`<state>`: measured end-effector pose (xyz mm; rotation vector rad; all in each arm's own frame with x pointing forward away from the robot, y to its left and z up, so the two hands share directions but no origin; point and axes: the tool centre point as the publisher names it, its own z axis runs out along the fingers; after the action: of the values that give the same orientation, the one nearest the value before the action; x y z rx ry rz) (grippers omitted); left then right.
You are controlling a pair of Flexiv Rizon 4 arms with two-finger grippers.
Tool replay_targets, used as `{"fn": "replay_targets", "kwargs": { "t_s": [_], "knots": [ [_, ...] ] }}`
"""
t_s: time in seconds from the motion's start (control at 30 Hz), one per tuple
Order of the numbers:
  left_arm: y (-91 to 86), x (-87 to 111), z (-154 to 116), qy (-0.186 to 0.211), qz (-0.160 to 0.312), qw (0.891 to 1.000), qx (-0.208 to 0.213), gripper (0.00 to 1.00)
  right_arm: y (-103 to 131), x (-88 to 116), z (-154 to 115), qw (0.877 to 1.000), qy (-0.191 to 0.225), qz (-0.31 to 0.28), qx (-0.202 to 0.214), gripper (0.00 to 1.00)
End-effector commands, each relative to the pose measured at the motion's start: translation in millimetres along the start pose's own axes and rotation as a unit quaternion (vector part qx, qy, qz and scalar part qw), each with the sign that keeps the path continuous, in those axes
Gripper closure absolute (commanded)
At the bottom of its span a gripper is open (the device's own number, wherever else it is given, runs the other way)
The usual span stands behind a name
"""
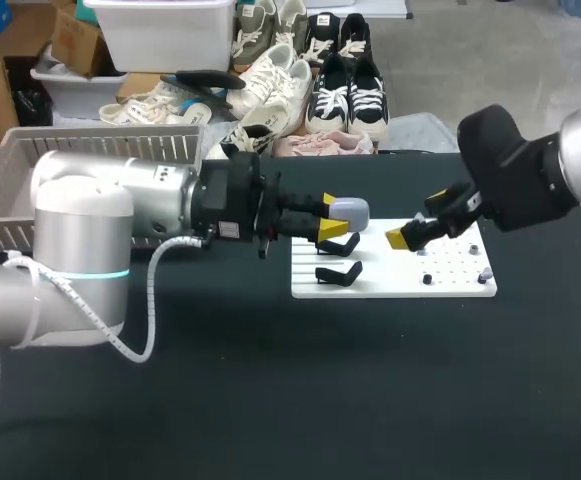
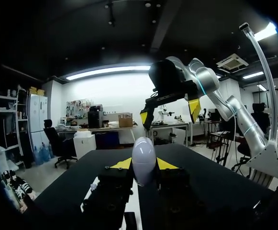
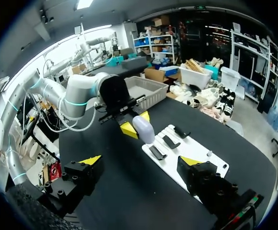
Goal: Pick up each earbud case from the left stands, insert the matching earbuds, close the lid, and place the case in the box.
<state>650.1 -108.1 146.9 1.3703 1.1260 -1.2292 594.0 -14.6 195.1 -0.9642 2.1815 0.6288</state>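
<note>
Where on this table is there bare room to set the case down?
The black table lies bare between the white board and its near edge. It is crowded over the board, where the left gripper, holding the earbud case, faces the right gripper above the stands.

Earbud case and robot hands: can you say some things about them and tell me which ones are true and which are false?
1. The left hand grips the earbud case between its yellow fingertips. True.
2. The right hand holds an earbud. False: it is open and empty.
3. The earbud case lies in the basket. False: the left hand holds it up in the air near the white board.
4. The black stands sit on the white board. True.
</note>
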Motion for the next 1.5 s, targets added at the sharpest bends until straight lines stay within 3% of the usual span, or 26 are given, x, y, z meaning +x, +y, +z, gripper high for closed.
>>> {"fn": "replay_targets", "kwargs": {
  "t_s": [0.03, 0.53, 0.77, 1.0, 1.5],
  "knots": [
    [-0.7, 2.9, 1, -0.004, 0.005, 1.0, -0.004, 1.0, 4, -2, -1, 1.0, 0.009, 0.001, 0.009, 0.0],
    [2.1, 5.3, -1, 0.001, 0.017, 1.0, -0.004, 1.0, 5, -2, 9, 1.0, 0.02, 0.018, -0.002, 0.0],
    [2.1, 5.3, -1, 0.001, 0.017, 1.0, -0.004, 1.0, 7, -17, 28, 0.999, 0.031, 0.013, -0.01, 0.0],
    [2.1, 5.3, -1, 0.001, 0.017, 1.0, -0.004, 1.0, -4, -19, 44, 0.998, 0.058, -0.005, 0.024, 0.0],
    [2.1, 5.3, -1, 0.001, 0.017, 1.0, -0.004, 1.0, -19, -17, 57, 0.997, 0.072, 0.014, 0.04, 0.0]
  ]
}}
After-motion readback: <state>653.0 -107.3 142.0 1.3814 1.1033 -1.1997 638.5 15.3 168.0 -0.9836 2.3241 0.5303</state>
